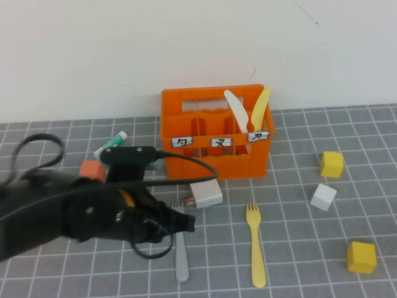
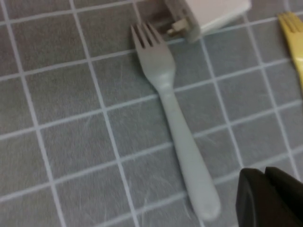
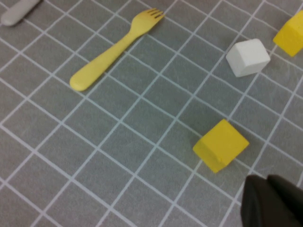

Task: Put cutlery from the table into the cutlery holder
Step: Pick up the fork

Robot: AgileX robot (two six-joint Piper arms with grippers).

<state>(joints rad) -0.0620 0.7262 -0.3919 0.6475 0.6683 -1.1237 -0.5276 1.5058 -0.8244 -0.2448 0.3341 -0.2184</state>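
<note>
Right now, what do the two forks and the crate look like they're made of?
Grey fork under the left gripper: likely matte moulded plastic, thick rounded handle. Pale yellow fork below the right gripper: the same look. Orange cutlery holder: apparently slightly glossy moulded plastic with slotted walls.

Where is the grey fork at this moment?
In the high view, the grey fork lies flat on the table, left of the pale yellow fork, its tines near the white charger, beside the left gripper.
</note>
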